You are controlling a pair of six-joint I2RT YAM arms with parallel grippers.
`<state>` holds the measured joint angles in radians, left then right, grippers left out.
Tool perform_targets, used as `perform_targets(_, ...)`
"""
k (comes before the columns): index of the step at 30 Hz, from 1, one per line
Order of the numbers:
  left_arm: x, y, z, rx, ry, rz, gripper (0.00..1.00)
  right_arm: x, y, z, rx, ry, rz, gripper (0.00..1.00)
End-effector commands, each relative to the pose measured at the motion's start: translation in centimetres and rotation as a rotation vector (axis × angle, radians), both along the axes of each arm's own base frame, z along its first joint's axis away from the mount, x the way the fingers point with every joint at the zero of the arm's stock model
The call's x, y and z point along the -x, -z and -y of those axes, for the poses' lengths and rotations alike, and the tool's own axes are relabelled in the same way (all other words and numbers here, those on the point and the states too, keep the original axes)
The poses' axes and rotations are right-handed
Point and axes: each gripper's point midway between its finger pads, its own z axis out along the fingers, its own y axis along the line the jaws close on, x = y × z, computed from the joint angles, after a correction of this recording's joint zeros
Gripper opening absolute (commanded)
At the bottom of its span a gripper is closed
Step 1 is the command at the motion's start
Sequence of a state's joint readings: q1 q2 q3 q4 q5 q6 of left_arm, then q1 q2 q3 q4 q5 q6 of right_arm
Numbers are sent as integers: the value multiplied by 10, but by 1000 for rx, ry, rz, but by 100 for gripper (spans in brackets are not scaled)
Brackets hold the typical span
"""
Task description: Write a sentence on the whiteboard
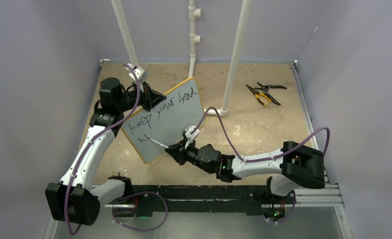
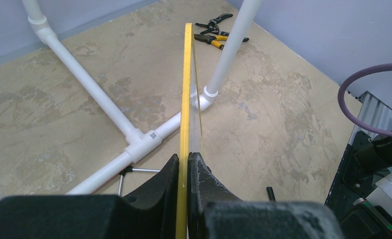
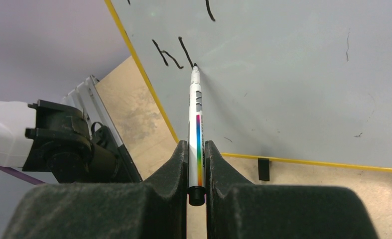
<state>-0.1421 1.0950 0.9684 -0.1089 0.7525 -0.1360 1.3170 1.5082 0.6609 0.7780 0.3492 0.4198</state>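
Soft, even overhead light on the whiteboard [image 1: 176, 122]; faint shadows just below it, wrist-view foregrounds slightly blurred.

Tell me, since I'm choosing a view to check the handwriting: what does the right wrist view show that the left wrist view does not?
Only the right wrist view: the writing face of the whiteboard and the marker clamped in the right pincer, its tip on the board beside the "hi" strokes of the sentence.
Only the left wrist view: the left pincer clamping the board edge-on by its yellow frame, with the white pipes and the pliers beyond.
Both: the yellow-framed board and the tan table.
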Motion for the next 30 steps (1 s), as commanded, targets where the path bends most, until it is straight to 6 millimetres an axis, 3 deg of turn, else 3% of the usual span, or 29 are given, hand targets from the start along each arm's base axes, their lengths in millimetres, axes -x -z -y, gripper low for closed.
perform_targets(1, 4, -2, 6, 11, 41, 9, 0, -7, -40, 7, -81, 31, 66, 0)
perform_targets(8, 4, -1, 6, 11, 41, 8, 0, -11, -63, -4, -95, 25, 99, 0)
perform_targets(17, 4, -1, 6, 11, 42, 6, 0, -12, -69, -13, -103, 13, 120, 0)
perform_targets(30, 3, 0, 6, 12, 42, 2, 0, -11, -61, -15, -85, 4, 117, 0)
